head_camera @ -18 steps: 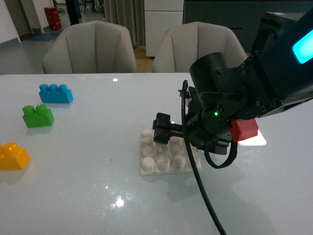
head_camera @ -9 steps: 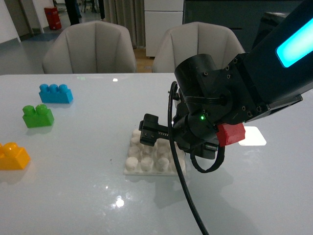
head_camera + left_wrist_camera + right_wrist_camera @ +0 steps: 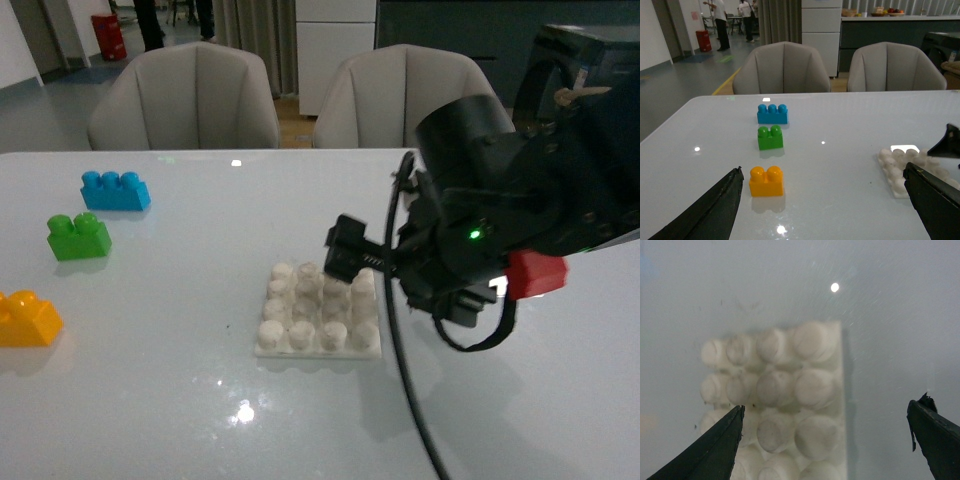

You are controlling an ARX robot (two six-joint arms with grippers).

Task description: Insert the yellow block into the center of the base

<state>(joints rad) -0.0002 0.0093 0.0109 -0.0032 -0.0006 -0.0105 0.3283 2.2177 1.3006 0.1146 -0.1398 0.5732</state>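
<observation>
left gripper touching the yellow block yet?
Apart. Front view shows the yellow block alone, no gripper near; left wrist view shows the left gripper open, block beyond its fingers.

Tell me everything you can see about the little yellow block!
The yellow block is a small, shiny yellow-orange plastic brick with two round studs on top. It sits upright on the white table, in a row with the green brick and blue brick. Nothing holds it; the left gripper is open and apart from it.
</observation>
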